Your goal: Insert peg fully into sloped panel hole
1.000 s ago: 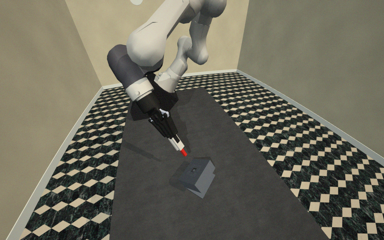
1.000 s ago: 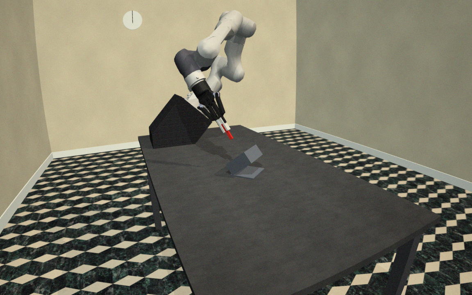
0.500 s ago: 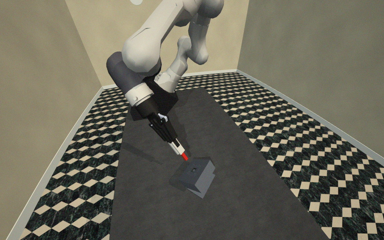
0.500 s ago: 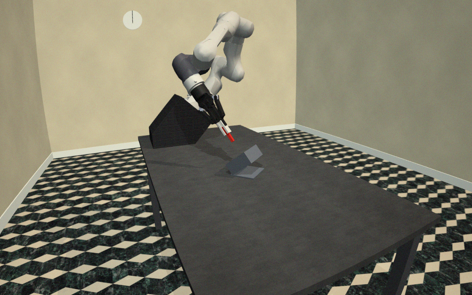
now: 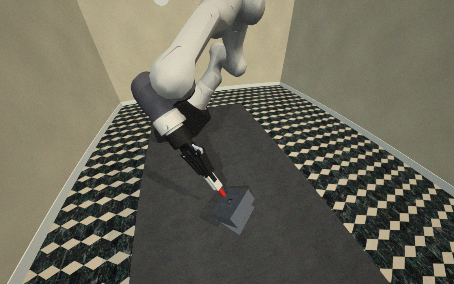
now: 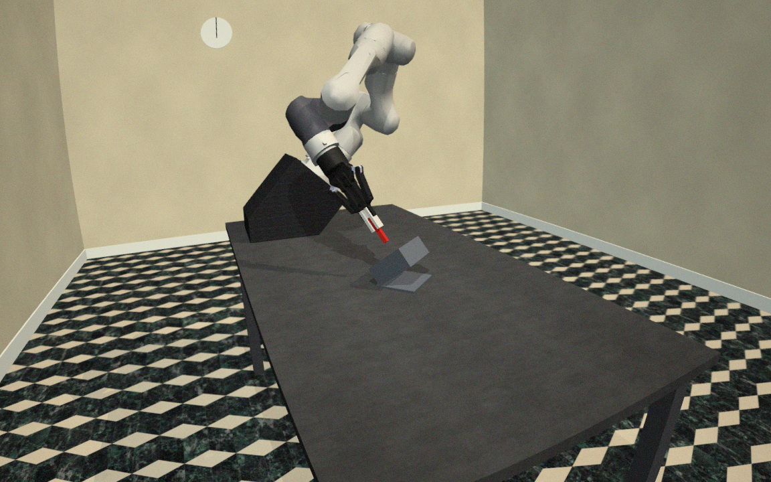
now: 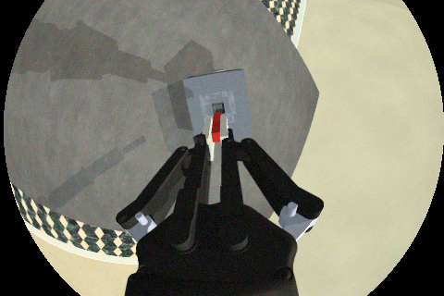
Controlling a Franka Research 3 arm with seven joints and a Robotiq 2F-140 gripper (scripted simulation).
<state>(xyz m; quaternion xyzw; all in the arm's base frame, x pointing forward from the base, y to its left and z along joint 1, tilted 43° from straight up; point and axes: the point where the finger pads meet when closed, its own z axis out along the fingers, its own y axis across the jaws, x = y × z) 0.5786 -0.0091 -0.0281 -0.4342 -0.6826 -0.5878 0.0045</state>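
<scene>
My hand (image 5: 213,182), nearly closed, grips the white-and-red peg (image 5: 218,188) at a downward tilt. The peg's red tip hangs just above the panel (image 5: 229,207), near its hole (image 5: 228,201). The panel sits mid-tabletop (image 6: 472,359). I can read no writing anywhere.

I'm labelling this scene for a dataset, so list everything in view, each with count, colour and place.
Peg: one, red tip on a white shank, held in the gripper, tip short of the hole.
Sloped panel: one, grey, mid-table.
Hole: one, dark, in the panel's sloped face.
Table: one, dark grey, centre of room.
Wedge block: one, black, table's far end.
Clock: one, white, back wall.
Arm: one, white and grey.
Gripper: one, black, shut on the peg.
</scene>
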